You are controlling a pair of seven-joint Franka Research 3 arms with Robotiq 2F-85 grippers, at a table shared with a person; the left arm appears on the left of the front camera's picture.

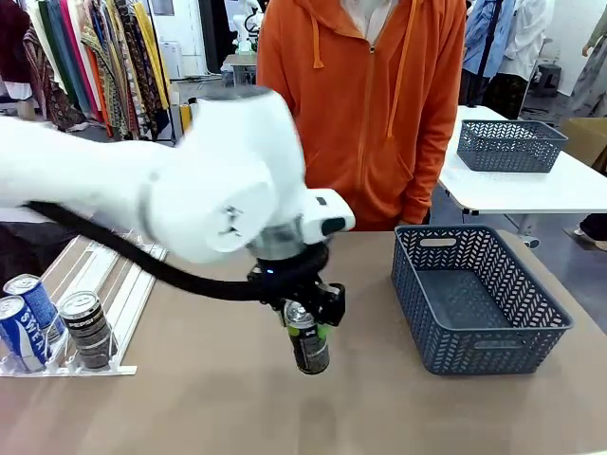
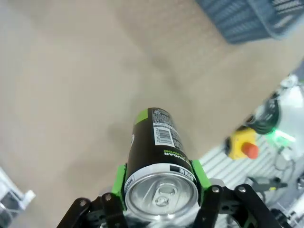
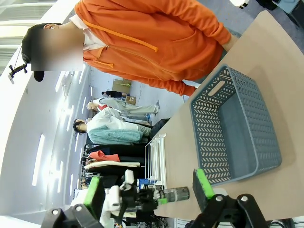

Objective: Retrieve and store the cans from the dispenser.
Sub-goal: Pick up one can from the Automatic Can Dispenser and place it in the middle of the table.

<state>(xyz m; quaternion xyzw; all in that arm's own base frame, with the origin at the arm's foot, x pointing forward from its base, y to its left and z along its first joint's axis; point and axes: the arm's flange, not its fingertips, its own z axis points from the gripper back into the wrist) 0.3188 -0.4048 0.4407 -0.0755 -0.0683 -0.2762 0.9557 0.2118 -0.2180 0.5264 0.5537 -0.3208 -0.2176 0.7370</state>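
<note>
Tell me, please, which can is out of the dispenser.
The black can clamped in the left arm's jaws; two blue cans and another dark can stand in the dispenser.

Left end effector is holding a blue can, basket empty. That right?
Not quite. The can in the left end effector is black with a green band, not blue; the left wrist view shows it plainly. The rest stands: the basket is empty.

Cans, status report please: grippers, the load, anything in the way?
Left gripper shut on black can, held between dispenser and basket. Right gripper open, empty. Three cans wait in dispenser. Nothing between black can and basket.
</note>
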